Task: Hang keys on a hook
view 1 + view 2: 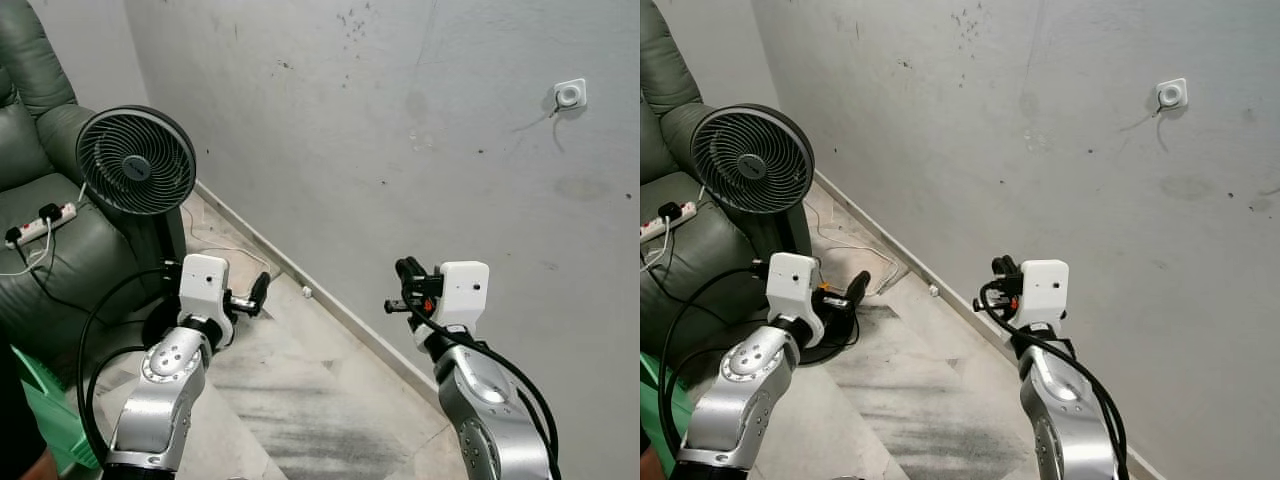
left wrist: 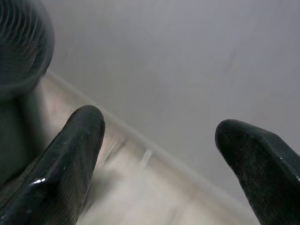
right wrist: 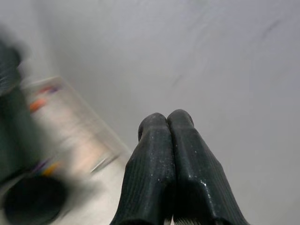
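Here the hook [image 1: 569, 95] is seen high on the far right wall, no keys to be seen beneath. The right gripper [image 1: 404, 288] is pressed together, empty; the left gripper [image 1: 259, 293] is spread wide.

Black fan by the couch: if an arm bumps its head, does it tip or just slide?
Probably tips sooner than slides: the fan carries a big round head high on a narrow stand. Its grille looks thin, so likely light but dentable. The cable trailing on the floor could snag it.
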### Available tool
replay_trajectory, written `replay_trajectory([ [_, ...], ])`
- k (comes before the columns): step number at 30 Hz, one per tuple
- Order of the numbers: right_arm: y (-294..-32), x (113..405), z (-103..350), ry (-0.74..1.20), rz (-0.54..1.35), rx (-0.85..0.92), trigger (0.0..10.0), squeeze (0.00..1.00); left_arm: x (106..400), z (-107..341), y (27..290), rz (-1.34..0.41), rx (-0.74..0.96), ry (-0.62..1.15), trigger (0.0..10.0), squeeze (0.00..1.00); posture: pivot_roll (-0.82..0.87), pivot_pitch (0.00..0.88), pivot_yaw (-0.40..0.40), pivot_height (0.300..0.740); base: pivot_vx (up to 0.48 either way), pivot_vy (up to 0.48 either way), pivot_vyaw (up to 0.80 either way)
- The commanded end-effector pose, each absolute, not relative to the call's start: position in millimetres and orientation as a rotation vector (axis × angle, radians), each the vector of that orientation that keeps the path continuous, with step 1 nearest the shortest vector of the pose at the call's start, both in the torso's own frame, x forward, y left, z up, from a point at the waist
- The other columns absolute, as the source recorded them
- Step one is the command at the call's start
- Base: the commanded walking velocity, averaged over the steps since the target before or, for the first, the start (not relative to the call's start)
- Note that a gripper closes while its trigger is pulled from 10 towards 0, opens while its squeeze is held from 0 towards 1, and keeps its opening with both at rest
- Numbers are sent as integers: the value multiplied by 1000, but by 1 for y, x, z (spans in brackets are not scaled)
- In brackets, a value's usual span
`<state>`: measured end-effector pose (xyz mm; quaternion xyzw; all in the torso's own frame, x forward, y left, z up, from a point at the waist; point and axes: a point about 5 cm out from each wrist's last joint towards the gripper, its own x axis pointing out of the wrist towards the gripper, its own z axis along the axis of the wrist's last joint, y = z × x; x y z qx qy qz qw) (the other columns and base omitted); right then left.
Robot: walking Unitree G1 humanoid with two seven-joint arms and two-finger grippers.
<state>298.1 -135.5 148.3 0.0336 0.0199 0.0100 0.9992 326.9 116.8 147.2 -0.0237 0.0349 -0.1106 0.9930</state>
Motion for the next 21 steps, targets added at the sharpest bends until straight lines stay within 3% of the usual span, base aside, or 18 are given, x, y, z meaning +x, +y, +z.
replay_trajectory([
  [1, -139, 296, 149, 51, -10, 93, 10000, 0, 329, 162, 102, -264, -40, -7, 10000, 0, 15, 0, -139, 740, 0, 0, 0],
  [14, -140, 290, 139, 89, 36, 80, 10000, 0, 327, 152, 110, -238, 9, -41, 10000, 0, 23, 0, -145, 740, 0, 0, 0],
  [17, -149, 284, 134, 46, -39, -158, 10000, 0, 321, 145, 113, -252, 0, -26, 10000, 0, 21, 0, -143, 740, 0, 0, 0],
  [21, -150, 274, 131, 94, 23, -19, 10000, 0, 317, 140, 114, -261, 7, -18, 10000, 0, 16, 0, -140, 740, 0, 0, 0],
])
